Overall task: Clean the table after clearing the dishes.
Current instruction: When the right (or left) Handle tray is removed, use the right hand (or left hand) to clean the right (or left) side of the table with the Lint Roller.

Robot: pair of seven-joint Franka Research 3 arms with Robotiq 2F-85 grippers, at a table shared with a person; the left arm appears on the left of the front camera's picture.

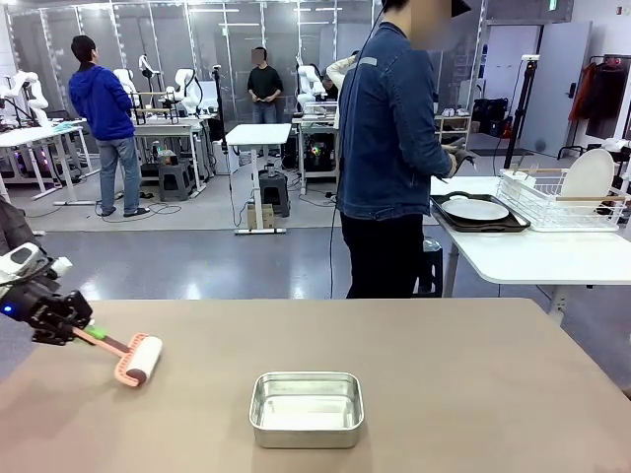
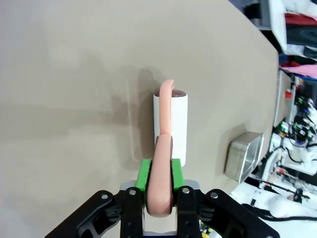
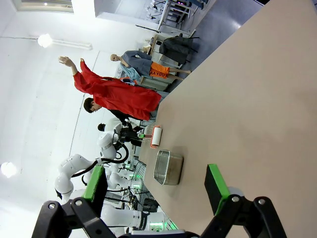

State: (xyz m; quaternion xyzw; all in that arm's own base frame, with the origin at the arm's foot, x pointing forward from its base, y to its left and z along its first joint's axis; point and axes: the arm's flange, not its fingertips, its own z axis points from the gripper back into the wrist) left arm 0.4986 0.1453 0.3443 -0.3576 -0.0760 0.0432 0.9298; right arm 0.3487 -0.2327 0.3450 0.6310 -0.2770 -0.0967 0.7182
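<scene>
Your table [image 1: 424, 365] is the tan-brown top across the near part of the front view, bare apart from two items. The dishes are off it: one white plate [image 1: 475, 209] sits on a dark tray [image 1: 512, 224] on the white side table [image 1: 532, 254] at far right, and another white plate [image 1: 589, 174] stands on edge in the white wire rack [image 1: 537, 202] just beside that tray. The person [image 1: 389, 148] in a denim jacket stands at that side table, turned toward it, hands near the tray. On your table, the steel pan [image 1: 307, 409] sits near the front centre, looks empty. Left of it, well apart, the lint roller [image 1: 139, 359] lies with its white roll on the table surface, pink handle [image 2: 162, 178] running back to the left gripper [image 1: 65, 322]. Left gripper is clenched on that handle; in the left wrist view you see the green pads [image 2: 144, 174] pressed against both sides of it. Right gripper [image 3: 156, 186] is released, fingers spread wide with nothing between them, held above the table; the right wrist view looks along the tabletop toward the pan [image 3: 168, 167] and roller [image 3: 155, 136].
</scene>
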